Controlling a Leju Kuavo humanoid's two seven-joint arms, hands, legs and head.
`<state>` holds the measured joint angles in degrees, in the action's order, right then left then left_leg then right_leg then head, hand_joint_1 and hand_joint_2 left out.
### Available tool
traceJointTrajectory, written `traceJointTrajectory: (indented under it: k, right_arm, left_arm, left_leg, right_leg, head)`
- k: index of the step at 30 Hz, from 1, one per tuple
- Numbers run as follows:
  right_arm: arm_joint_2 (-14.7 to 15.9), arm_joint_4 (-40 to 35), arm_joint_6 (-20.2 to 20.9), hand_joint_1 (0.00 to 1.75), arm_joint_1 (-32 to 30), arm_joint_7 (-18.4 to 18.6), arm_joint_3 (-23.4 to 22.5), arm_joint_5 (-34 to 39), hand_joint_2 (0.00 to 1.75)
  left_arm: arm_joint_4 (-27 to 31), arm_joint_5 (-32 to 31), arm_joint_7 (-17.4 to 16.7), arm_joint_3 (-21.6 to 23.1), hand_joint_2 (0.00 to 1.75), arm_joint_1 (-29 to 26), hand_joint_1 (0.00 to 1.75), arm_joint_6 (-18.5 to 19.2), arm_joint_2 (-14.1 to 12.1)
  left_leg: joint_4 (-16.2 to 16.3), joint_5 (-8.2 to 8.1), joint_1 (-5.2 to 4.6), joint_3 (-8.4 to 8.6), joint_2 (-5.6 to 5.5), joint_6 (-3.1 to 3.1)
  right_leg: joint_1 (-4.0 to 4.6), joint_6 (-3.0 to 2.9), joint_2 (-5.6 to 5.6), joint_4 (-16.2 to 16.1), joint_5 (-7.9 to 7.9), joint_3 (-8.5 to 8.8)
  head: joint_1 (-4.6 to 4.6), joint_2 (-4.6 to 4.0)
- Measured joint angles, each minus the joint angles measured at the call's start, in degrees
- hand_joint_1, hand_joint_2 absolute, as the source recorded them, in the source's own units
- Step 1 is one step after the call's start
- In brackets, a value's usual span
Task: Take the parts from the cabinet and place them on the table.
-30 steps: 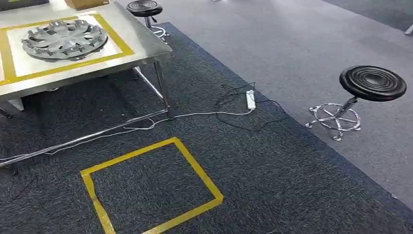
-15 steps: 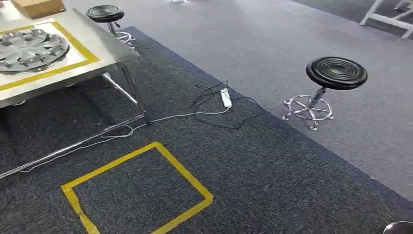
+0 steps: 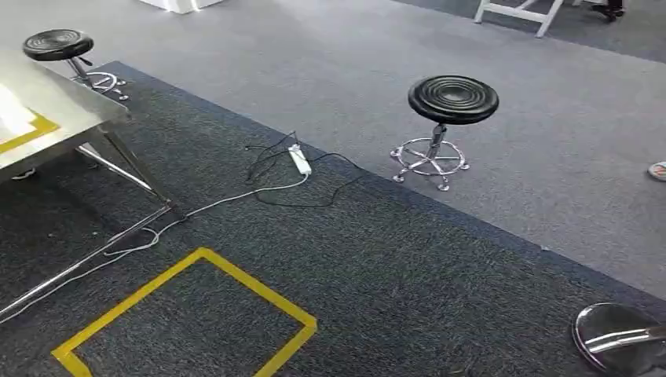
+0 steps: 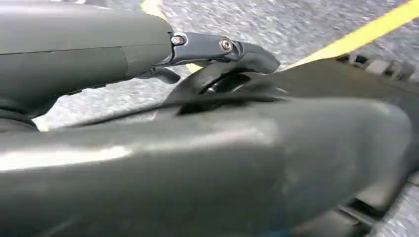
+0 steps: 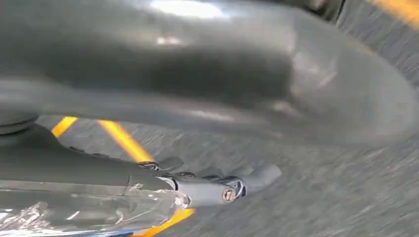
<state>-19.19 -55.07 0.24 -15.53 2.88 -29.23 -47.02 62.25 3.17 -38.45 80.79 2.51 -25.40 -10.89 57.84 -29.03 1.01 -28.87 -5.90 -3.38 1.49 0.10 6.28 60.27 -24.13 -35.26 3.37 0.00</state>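
The steel table [image 3: 67, 110], with a strip of yellow tape [image 3: 23, 133] on its top, juts in at the left edge of the head view. My left hand [image 4: 212, 49] hangs over dark carpet with a yellow floor line behind it. Its dark fingers are stretched out and hold nothing. My right hand [image 5: 217, 190] also hangs over the carpet near yellow tape, its fingers extended with nothing in them.
A yellow taped square [image 3: 188, 314] marks the dark carpet in front of me. A white power strip [image 3: 298, 159] lies there with loose cables. One black stool [image 3: 453, 100] stands ahead and another [image 3: 57, 45] behind the table. A chrome base with a pole is at lower right.
The camera has swung to the right. The silver wheel cover on the table slid off the left edge, and the stool and power strip shifted left in the picture.
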Motion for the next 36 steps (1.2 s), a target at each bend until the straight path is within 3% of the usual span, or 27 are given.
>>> traceJointTrajectory:
  k: [1,3,4,6,7,8,9,10,11,13,14,15,16,18,19,20,21,22,24,25,26,28,29,30,34,35,36]
  right_arm:
    - [0.20,1.36,0.11,0.00,0.64,0.10,-2.46,-0.74,0.00]
    - [0.42,4.33,-0.59,0.00,1.61,1.65,-6.01,0.91,0.00]
    - [0.68,5.52,-1.05,0.00,1.83,2.79,-7.57,2.68,0.00]
    - [0.59,6.60,-2.54,0.00,2.02,4.55,-8.19,6.22,0.00]
    - [0.61,6.92,-2.93,0.00,2.33,5.13,-8.19,7.46,0.00]
    - [0.66,7.27,-3.10,0.00,2.58,5.49,-8.19,7.94,0.00]
    - [0.70,7.71,-3.10,0.00,2.63,5.79,-8.10,8.40,0.00]
    - [0.70,7.93,-3.30,0.00,2.60,6.27,-8.12,8.92,0.00]
    - [0.70,8.02,-3.43,0.00,2.59,6.82,-8.16,9.43,0.00]
    - [0.72,8.04,-3.56,0.00,2.63,7.37,-8.10,10.17,0.00]
    - [0.72,8.04,-3.72,0.00,2.63,7.61,-8.01,10.52,0.00]
    - [0.70,8.04,-3.93,0.00,2.77,7.78,-7.83,10.85,0.00]
    - [0.70,8.06,-4.04,0.00,2.86,7.83,-7.77,11.07,0.00]
    - [0.70,8.08,-4.37,0.00,2.77,8.18,-7.73,11.42,0.00]
    - [0.70,8.10,-4.57,0.00,2.80,8.29,-7.75,11.55,0.00]
    - [0.70,8.10,-4.57,0.00,2.79,8.33,-7.75,11.59,0.00]
    - [0.68,8.10,-4.59,0.00,2.84,8.33,-7.73,11.63,0.00]
    - [0.68,8.10,-4.66,0.00,2.90,8.42,-7.66,11.77,0.00]
    - [0.68,8.10,-4.96,0.00,2.85,8.90,-7.51,12.05,0.00]
    - [0.68,8.10,-5.16,0.00,2.85,9.16,-7.51,12.25,0.00]
    - [0.68,8.10,-5.22,0.00,2.85,9.44,-7.49,12.33,0.00]
    - [0.68,8.10,-5.27,0.00,2.86,9.97,-7.38,12.38,0.00]
    - [0.68,8.10,-5.25,0.00,2.88,9.97,-7.29,12.36,0.00]
    - [0.70,8.10,-5.22,0.00,2.94,9.99,-7.18,12.31,0.00]
    - [0.81,8.13,-5.18,0.00,2.90,10.10,-6.90,12.27,0.00]
    - [0.85,8.13,-5.18,0.00,2.91,10.12,-6.90,12.27,0.00]
    - [0.85,8.13,-5.22,0.00,2.93,10.19,-6.90,12.27,0.00]
  left_arm:
    - [0.54,1.23,-0.48,1.08,0.00,0.47,0.00,-0.24,-0.33]
    - [2.16,2.90,-1.07,2.18,0.00,1.13,0.00,-0.59,-1.01]
    - [3.07,3.17,-1.53,2.45,0.00,1.23,0.00,-0.65,-1.13]
    - [4.83,3.14,-2.27,2.62,0.00,1.25,0.00,-0.76,-2.32]
    - [6.33,3.12,-2.25,2.71,0.00,1.25,0.00,-0.79,-3.08]
    - [7.66,3.12,-2.18,2.77,0.00,1.29,0.00,-0.79,-3.72]
    - [8.22,3.12,-2.16,2.84,0.00,1.36,0.00,-0.76,-4.00]
    - [8.63,3.16,-2.16,2.90,0.00,1.39,0.00,-0.72,-4.28]
    - [9.00,3.25,-2.16,2.99,0.00,1.46,0.00,-0.65,-4.42]
    - [9.59,3.32,-2.16,3.17,0.00,1.56,0.00,-0.63,-4.70]
    - [9.94,3.36,-2.16,3.19,0.00,1.59,0.00,-0.63,-4.87]
    - [10.14,3.40,-2.16,3.30,0.00,1.62,0.00,-0.65,-5.07]
    - [10.25,3.60,-2.16,3.38,0.00,1.68,0.00,-0.68,-5.25]
    - [10.60,3.91,-2.16,3.58,0.00,1.83,0.00,-0.92,-5.38]
    - [10.75,3.95,-2.16,3.60,0.00,1.84,0.00,-1.05,-5.44]
    - [10.94,3.97,-2.16,3.60,0.00,1.79,0.00,-1.14,-5.61]
    - [11.17,3.99,-2.14,3.65,0.00,1.78,0.00,-1.18,-5.68]
    - [11.30,4.02,-2.12,3.69,0.00,1.76,0.00,-1.20,-5.77]
    - [11.47,4.04,-2.14,3.73,0.00,1.79,0.00,-1.20,-5.94]
    - [11.80,3.86,-2.14,3.73,0.00,1.81,0.00,-1.20,-6.10]
    - [12.00,3.78,-2.16,3.76,0.00,1.85,0.00,-1.18,-6.23]
    - [12.13,3.75,-2.16,3.76,0.00,1.85,0.00,-1.16,-6.29]
    - [12.17,3.73,-2.16,3.78,0.00,1.84,0.00,-1.13,-6.32]
    - [12.19,3.71,-2.16,3.82,0.00,1.84,0.00,-1.11,-6.34]
    - [12.35,3.58,-2.16,3.91,0.00,1.99,0.00,-1.09,-6.34]
    - [12.43,3.56,-2.16,3.89,0.00,1.98,0.00,-1.09,-6.32]
    - [12.43,3.54,-2.16,3.91,0.00,1.94,0.00,-1.09,-6.34]
  left_leg:
    - [0.37,-0.34,-0.31,-0.46,0.23,1.10]
    - [0.23,-0.21,-0.62,-0.58,1.22,2.00]
    - [0.01,0.08,0.05,-0.32,2.18,2.48]
    - [-0.01,0.04,-0.16,-0.10,3.18,3.13]
    - [0.00,0.00,-0.27,-0.10,3.89,3.20]
    - [0.00,-0.10,-0.30,-0.07,4.78,3.23]
    - [0.00,-0.24,-0.30,-0.02,5.46,3.22]
    - [0.00,-0.40,-0.26,0.13,6.13,3.17]
    - [0.00,-0.65,-0.22,0.42,6.82,3.08]
    - [0.00,-1.34,-0.06,1.36,8.16,2.71]
    - [-0.02,-1.78,-0.20,1.79,8.69,2.34]
    - [0.06,-2.31,-0.66,1.90,9.32,1.89]
    - [-0.15,-2.42,-0.82,1.99,9.74,1.70]
    - [-1.01,-2.60,-0.90,2.67,11.17,1.39]
    - [-1.29,-2.92,-0.89,3.12,12.05,0.94]
    - [-0.63,-3.46,-0.61,3.52,10.69,0.64]
    - [2.12,-5.06,-0.65,2.18,8.38,0.70]
    - [6.69,-7.25,-0.66,-0.52,7.24,0.74]
    - [15.44,-10.37,-0.66,-6.24,6.33,0.73]
    - [17.15,-10.00,-0.72,-7.93,6.09,0.70]
    - [16.11,-8.08,-0.82,-8.01,6.00,0.76]
    - [8.41,-1.87,-0.74,-5.23,5.37,1.00]
    - [4.21,0.50,-0.51,-3.64,3.46,1.04]
    - [1.08,1.26,-0.07,-3.14,-0.87,0.97]
    - [0.24,1.52,-0.26,-2.66,1.64,2.47]
    - [-0.03,1.79,-0.02,-2.41,2.53,2.84]
    - [-0.07,1.64,-0.04,-2.23,3.02,3.17]
  right_leg:
    - [-0.17,0.28,0.37,-0.20,0.32,-0.51]
    - [-0.44,1.08,1.43,-0.69,0.78,-0.78]
    - [-0.43,1.20,1.94,-0.38,0.75,-1.27]
    - [-0.27,1.99,-3.19,3.77,-1.77,-3.22]
    - [-0.55,2.42,-4.62,8.05,-3.74,-5.41]
    - [-0.77,2.71,-5.54,13.27,-5.74,-8.08]
    - [-1.00,2.92,-5.97,16.81,-6.56,-10.03]
    - [-1.15,3.04,-6.13,17.51,-6.12,-10.56]
    - [-1.30,3.08,-6.25,15.66,-4.44,-9.66]
    - [-1.30,2.90,-7.66,6.38,0.58,-4.89]
    - [-1.06,2.73,-10.63,1.64,1.90,-2.46]
    - [0.05,2.34,-13.30,0.68,0.52,-1.66]
    - [-0.26,1.44,-12.20,0.88,0.54,-1.87]
    - [-0.07,0.97,-10.77,0.70,0.28,-2.17]
    - [-0.17,0.49,-9.75,0.25,0.41,-1.92]
    - [-0.42,0.03,-8.96,-0.27,0.61,-1.59]
    - [-0.47,-0.40,-8.31,-0.52,0.65,-1.36]
    - [-0.47,-0.81,-7.60,-0.57,0.65,-1.32]
    - [-0.40,-1.06,-6.01,-0.57,0.49,-1.30]
    - [-0.40,-1.14,-5.14,-0.57,0.43,-1.18]
    - [-0.41,-1.16,-4.19,-0.57,0.38,-0.91]
    - [-0.43,-0.99,-2.17,-0.57,0.29,-0.41]
    - [-0.46,-0.81,-1.38,-0.55,0.33,-0.31]
    - [-0.20,-0.38,-0.55,-0.18,0.31,-0.54]
    - [-0.50,1.04,2.23,-0.48,0.48,-1.50]
    - [-0.37,1.12,1.29,0.05,0.22,-1.51]
    - [-0.13,1.48,-1.84,1.94,-1.29,-2.31]
  head:
    - [-0.10,0.02]
    - [-0.15,0.02]
    - [0.09,0.00]
    - [-1.53,0.00]
    - [-1.49,0.00]
    - [-1.53,0.00]
    - [-1.57,0.00]
    - [-1.55,0.00]
    - [-1.57,0.00]
    - [-1.55,0.00]
    - [-1.62,0.00]
    - [-1.84,0.00]
    - [-1.64,0.00]
    - [-1.51,0.00]
    - [-1.55,0.00]
    - [-1.38,0.00]
    - [-1.09,0.00]
    - [-1.09,0.00]
    - [-0.96,0.00]
    - [-0.96,0.00]
    - [-0.90,0.00]
    - [-0.92,0.00]
    - [-0.92,0.00]
    - [-0.94,0.00]
    - [-0.94,0.00]
    - [-0.94,0.00]
    - [-1.55,0.00]
